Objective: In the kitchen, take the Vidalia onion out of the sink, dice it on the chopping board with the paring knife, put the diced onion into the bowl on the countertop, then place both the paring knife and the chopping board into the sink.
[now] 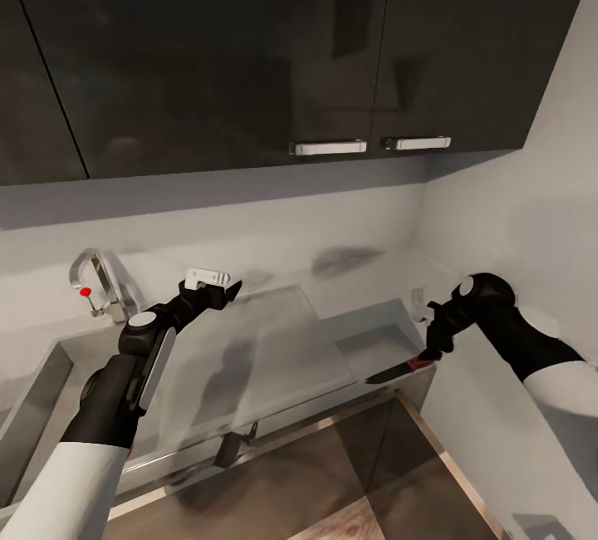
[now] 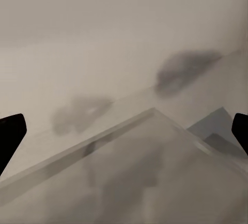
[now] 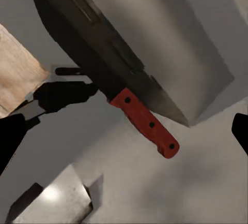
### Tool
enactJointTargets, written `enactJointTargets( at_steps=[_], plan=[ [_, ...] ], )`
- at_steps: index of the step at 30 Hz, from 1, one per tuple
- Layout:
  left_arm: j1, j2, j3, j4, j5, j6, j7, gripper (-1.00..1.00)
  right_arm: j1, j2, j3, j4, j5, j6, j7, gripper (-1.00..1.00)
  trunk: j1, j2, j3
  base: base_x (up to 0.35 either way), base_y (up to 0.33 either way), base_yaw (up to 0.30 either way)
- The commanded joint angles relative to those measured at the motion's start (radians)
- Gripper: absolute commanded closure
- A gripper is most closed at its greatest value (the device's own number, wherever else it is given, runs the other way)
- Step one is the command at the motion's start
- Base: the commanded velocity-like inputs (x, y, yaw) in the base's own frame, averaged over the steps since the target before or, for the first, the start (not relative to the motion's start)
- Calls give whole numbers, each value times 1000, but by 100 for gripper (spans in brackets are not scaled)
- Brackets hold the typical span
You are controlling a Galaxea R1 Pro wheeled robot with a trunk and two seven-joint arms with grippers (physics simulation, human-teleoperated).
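Observation:
The paring knife (image 1: 403, 370) lies at the front edge of the grey countertop (image 1: 374, 339), its red handle (image 3: 150, 125) toward the right wall and its dark blade pointing left. My right gripper (image 1: 432, 347) hovers just above the handle, open, with a finger on either side (image 3: 125, 131) and nothing held. My left gripper (image 1: 226, 284) hangs open (image 2: 124, 131) over the steel drainboard (image 1: 257, 341) of the sink (image 1: 41, 382). The onion, chopping board and bowl are out of view.
A chrome faucet (image 1: 93, 278) with a red dot stands behind the basin. Dark upper cabinets (image 1: 249, 50) hang overhead. A white wall (image 1: 515, 224) closes in right beside my right arm. Wooden floor (image 1: 349, 515) lies below the counter edge.

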Motion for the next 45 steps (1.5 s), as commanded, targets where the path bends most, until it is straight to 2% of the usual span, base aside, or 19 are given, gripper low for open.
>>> enactJointTargets(
  at_steps=[1, 6, 14, 16, 19, 24, 35, 45],
  plan=[
    [-1, 1, -1, -1, 3, 7, -1, -100, -2, 5, 18, -1, 7, 10, 8, -100, 1, -2, -2, 0, 0, 0],
    [-1, 1, -1, -1, 3, 7, -3, -100, -2, 13, 44, -6, 17, 10, 22, -100, 1, -2, -2, 0, 0, 0],
    [-1, 1, -1, -1, 3, 7, -3, -100, -2, 12, 55, -7, 23, 9, 76, -100, 1, -2, -2, 0, 0, 0],
    [-1, 1, -1, -1, 3, 7, -3, -100, -2, 9, 56, -7, 24, 8, 82, -100, 1, -2, -2, 0, 0, 0],
    [-1, 1, -1, -1, 3, 7, -3, -100, -2, -10, 57, -7, 25, 5, 86, -100, 1, -2, -2, 0, 0, 0],
    [-1, 1, -1, -1, 3, 7, -3, -100, -2, -29, 57, -6, 38, -36, 88, -100, 1, -2, -2, 0, 0, 0],
    [-1, 1, -1, -1, 3, 7, -3, -100, -2, -33, 56, -6, 73, -45, 88, -100, 1, -2, -2, 58, 0, 0],
    [-1, 1, -1, -1, 3, 7, -3, -100, -2, -33, 55, -6, 81, -45, 88, -100, 1, -2, -2, 116, 0, 0]
  ],
)
